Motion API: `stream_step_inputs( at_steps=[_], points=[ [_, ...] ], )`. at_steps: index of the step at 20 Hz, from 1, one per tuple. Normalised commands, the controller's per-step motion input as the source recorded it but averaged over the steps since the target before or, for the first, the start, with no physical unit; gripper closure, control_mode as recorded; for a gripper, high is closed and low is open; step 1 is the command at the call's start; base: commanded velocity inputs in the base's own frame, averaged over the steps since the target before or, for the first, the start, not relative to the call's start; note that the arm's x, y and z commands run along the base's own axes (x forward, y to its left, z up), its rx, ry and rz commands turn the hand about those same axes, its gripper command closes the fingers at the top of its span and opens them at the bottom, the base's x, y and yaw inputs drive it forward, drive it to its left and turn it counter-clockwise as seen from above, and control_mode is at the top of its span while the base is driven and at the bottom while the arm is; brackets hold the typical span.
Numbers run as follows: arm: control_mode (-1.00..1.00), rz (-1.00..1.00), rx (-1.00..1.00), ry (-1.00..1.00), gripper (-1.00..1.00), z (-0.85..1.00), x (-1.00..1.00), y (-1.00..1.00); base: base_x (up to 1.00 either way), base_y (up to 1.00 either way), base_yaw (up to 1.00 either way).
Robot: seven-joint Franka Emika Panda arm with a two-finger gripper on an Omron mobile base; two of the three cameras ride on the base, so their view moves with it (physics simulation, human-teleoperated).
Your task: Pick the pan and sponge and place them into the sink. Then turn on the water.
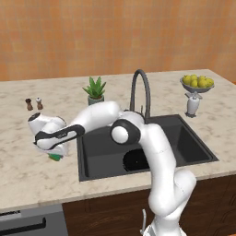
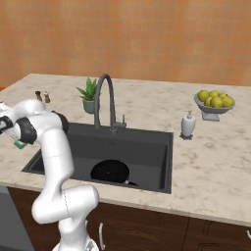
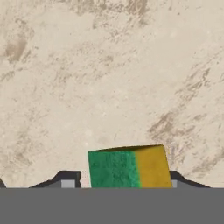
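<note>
The sponge (image 3: 127,168), green beside a yellow layer, lies on the beige counter left of the sink (image 1: 184,138). My gripper (image 3: 120,183) reaches down over it, one dark finger close to each side, still open around the sponge. From the base views, a green corner of the sponge (image 1: 56,157) (image 2: 19,144) peeks out under the hand (image 1: 53,145). The black pan (image 1: 136,160) (image 2: 110,171) lies in the sink (image 2: 147,142) near its front wall, partly hidden by my arm. The arched faucet (image 1: 140,87) (image 2: 104,98) stands behind the basin. No stream falls from the spout.
A potted plant (image 1: 95,90) (image 2: 89,95) stands behind the sink's left corner, with two small shakers (image 1: 33,104) (image 2: 42,96) farther left. A white soap dispenser (image 1: 192,103) (image 2: 188,124) and a bowl of lemons (image 1: 197,83) (image 2: 214,102) stand to the sink's right.
</note>
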Motion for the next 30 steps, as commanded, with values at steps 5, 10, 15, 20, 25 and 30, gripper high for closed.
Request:
stream_step_inputs(
  at_steps=[5,10,15,20,25,30],
  points=[
    [-1.00,-0.17,0.04,-0.03,1.00,-0.56,-0.96,-0.94,0.00,0.00,0.00],
    [-1.00,-0.14,0.02,-0.16,1.00,-0.42,-0.66,-0.84,0.00,0.00,0.00],
    [-1.00,-0.08,0.02,-0.45,1.00,0.59,-0.67,-0.71,0.00,0.00,0.00],
    [-1.00,-0.08,0.01,-0.37,1.00,1.00,-0.42,-0.77,0.00,0.00,0.00],
    [-1.00,-0.03,0.17,-0.18,1.00,1.00,-0.25,-1.00,0.00,0.00,0.00],
    [-1.00,-0.03,0.32,0.07,1.00,0.77,-0.08,-0.99,0.00,0.00,0.00]
  ],
)
